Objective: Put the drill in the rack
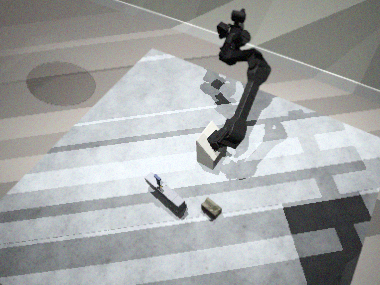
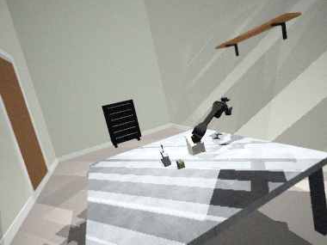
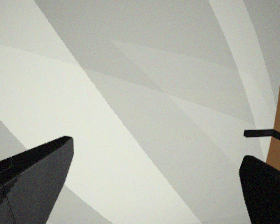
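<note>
A long, low grey block [image 1: 172, 199] [image 2: 165, 159] lies on the table. A small blue upright piece [image 1: 158, 180] [image 2: 162, 149] stands at its far end; it may be the drill or the key, too small to tell. A small olive block [image 1: 211, 208] [image 2: 181, 164] lies beside the near end of the grey block, apart from it. I cannot tell which parts are key and rack. My gripper [image 3: 160, 156] is raised high, well away from both blocks. Its fingers stand wide open with nothing between them, and the wrist view shows only wall and part of a shelf.
The arm's base sits at a cream wedge-shaped box [image 1: 206, 155] [image 2: 197, 148], behind the blocks on the table [image 1: 115, 106] [image 2: 129, 190]. A wooden wall shelf [image 2: 258, 30] and a black slatted rack-like unit [image 2: 121, 122] stand beyond the table.
</note>
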Motion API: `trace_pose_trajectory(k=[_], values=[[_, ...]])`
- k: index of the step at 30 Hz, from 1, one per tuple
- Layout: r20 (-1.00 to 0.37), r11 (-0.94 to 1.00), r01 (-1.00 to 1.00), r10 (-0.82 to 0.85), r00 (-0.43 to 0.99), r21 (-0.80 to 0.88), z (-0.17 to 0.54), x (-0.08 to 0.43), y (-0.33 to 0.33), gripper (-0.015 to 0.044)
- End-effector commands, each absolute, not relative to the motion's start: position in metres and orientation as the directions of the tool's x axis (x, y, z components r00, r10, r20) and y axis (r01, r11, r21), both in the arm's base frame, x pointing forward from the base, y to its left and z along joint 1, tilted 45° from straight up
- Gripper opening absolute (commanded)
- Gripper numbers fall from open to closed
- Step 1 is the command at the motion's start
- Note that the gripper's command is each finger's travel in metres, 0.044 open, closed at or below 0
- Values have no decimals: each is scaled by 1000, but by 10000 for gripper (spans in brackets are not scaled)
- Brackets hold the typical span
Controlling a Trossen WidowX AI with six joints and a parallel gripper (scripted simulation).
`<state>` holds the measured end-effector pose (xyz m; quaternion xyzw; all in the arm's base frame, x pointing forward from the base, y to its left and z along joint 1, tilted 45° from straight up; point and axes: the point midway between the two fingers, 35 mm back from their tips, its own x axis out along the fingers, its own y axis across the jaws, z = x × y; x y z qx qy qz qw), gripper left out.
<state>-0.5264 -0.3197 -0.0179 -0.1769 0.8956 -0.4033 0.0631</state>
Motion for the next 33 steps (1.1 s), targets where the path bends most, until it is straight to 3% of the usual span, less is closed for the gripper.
trace_pose_trajectory(k=[1, 9, 15, 23, 33], values=[[30, 612, -266, -368, -929, -745, -18, -526, -320, 374], [25, 610, -266, -374, -927, -746, -18, -525, -322, 164], [-121, 554, -249, -546, -829, -795, -36, -469, -401, 6], [-369, 563, -162, -706, -605, -811, -68, -357, -482, 0], [-599, 643, -61, -740, -305, -763, -97, -216, -526, 0]])
